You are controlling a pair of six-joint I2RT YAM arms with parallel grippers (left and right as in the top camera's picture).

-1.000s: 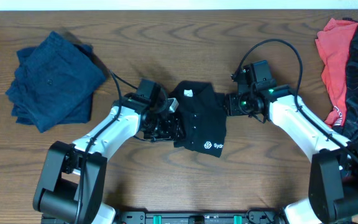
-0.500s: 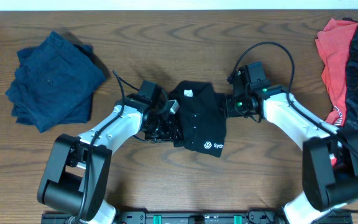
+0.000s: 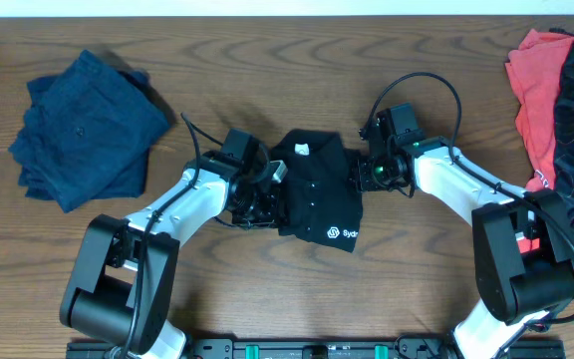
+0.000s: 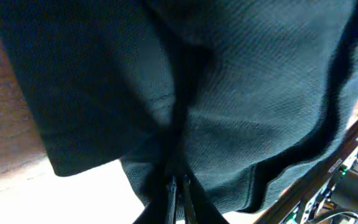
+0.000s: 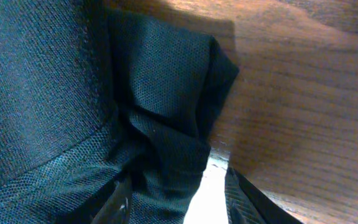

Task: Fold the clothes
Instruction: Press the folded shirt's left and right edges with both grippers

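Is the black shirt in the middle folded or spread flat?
Folded, roughly: the black shirt is a compact bundle with no sleeves spread out.

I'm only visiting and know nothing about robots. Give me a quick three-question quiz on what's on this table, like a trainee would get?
1. True or false: the left pincer is shut on the black shirt.
2. What lies on the table toward the robot's left? A. a white towel B. a navy garment C. a yellow sock
3. Fill the gap: the red garment lies toward the robot's ___ side.

Key: 1 true; 2 B; 3 right.
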